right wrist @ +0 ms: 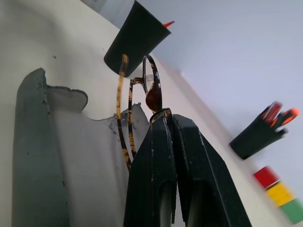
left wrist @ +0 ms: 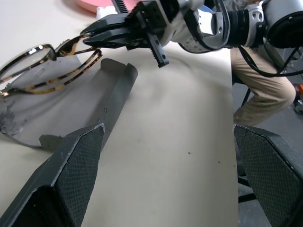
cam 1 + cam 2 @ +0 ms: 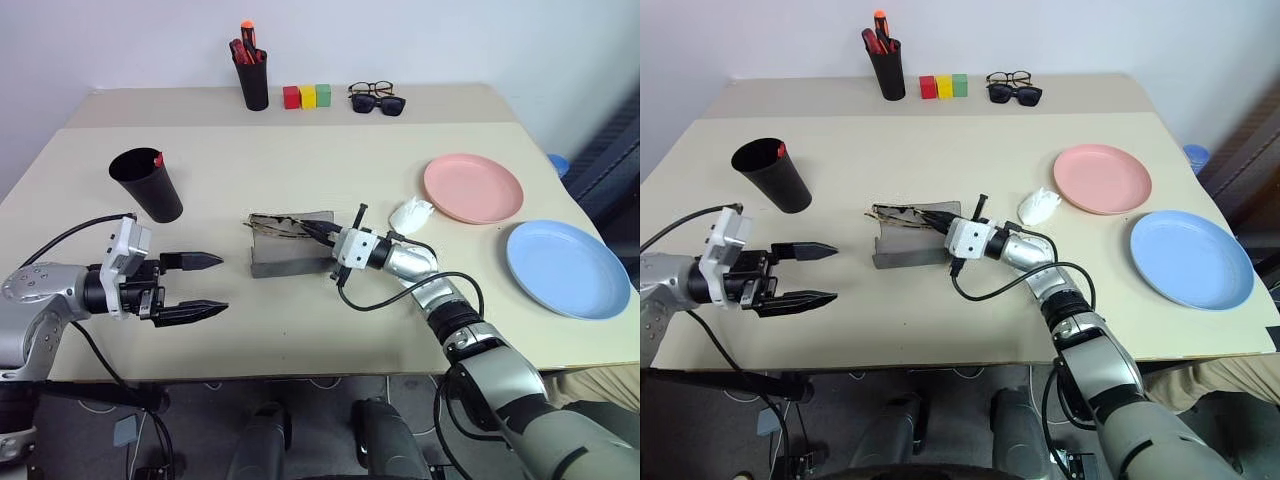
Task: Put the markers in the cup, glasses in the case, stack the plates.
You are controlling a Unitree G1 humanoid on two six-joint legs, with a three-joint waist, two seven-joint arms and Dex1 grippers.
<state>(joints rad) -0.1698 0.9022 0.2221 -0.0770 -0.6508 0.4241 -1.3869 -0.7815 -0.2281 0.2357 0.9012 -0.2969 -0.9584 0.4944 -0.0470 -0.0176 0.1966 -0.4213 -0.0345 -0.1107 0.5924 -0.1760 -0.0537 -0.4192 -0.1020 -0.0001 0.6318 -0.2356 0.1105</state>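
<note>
Holding glasses (image 2: 47, 66) over open case (image 3: 290, 250)
Our right tool (image 3: 322, 235) clamped on them; left tool (image 3: 205, 285) spread apart, empty.

Two plates lie on the table: one pink (image 3: 473, 187), one blue (image 3: 567, 267). Two black cups stand there: a wide cup (image 3: 147, 184) with one red marker tip (image 3: 158, 159) showing at its rim, and a narrower pot (image 3: 252, 80) holding a bunch of red markers (image 3: 245, 48), their number unclear, one with an orange cap. Three small blocks sit in a row: red (image 3: 291, 97), yellow (image 3: 307, 96), green (image 3: 323, 95). Three pairs of eyewear: glasses (image 2: 49, 64) over the one open grey case (image 3: 290, 245), a second pair of glasses (image 3: 370, 89), and one pair of sunglasses (image 3: 378, 103). One white crumpled thing (image 3: 410, 213).
</note>
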